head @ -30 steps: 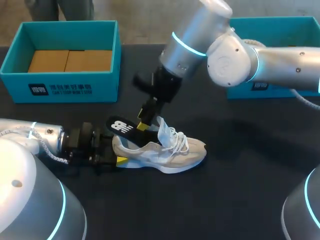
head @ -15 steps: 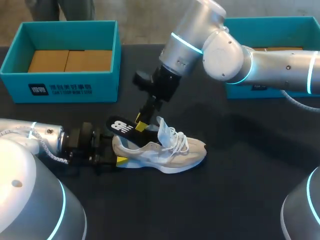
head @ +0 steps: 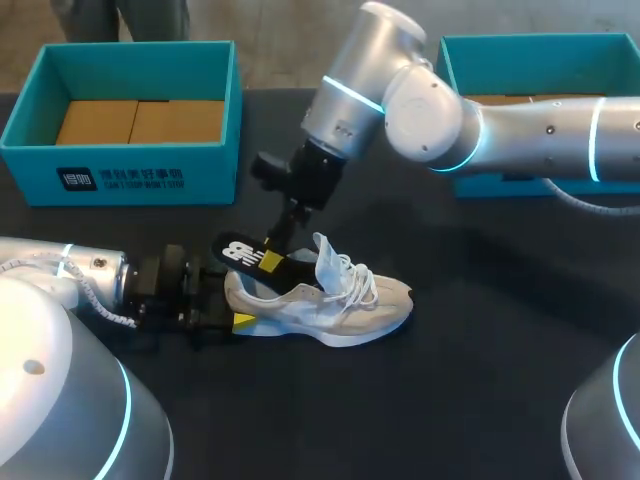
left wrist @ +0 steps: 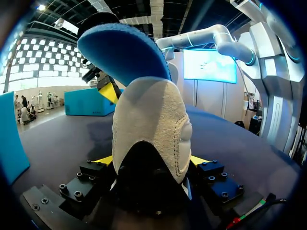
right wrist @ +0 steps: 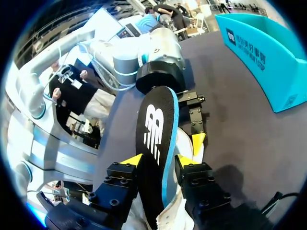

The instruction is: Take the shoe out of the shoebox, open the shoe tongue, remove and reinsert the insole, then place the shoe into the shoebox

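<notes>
One shoe (head: 330, 300), one insole (head: 245, 255), two teal boxes (head: 120, 178) (head: 540, 42) (both open-topped) — and two arms (head: 90, 275) (head: 540, 130).

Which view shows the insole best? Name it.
Right wrist view: the insole fills the middle, black top and blue edge, pinched in the right gripper. Head view shows it small, sticking out of the shoe; left wrist view shows only its blue underside.

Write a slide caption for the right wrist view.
Right gripper shut on the black, blue-edged insole, its near end tucked into the pale grey sneaker.
</notes>
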